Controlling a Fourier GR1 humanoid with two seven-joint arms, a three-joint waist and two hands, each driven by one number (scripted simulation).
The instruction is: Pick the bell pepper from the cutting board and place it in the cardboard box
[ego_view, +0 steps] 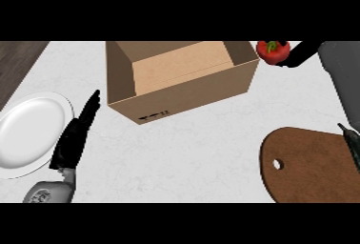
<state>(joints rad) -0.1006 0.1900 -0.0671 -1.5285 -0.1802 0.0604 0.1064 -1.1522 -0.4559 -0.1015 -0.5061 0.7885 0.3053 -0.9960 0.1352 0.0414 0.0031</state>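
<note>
Right hand (299, 53) grips the bell pepper (272, 50) just beside the cardboard box (184, 88)

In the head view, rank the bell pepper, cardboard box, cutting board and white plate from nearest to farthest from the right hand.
From the right hand, at upper right:
1. Bell pepper: in the hand, beside the box's right corner.
2. Cardboard box: just left, open on top.
3. Cutting board: below, lower right.
4. White plate: far left edge.
</note>
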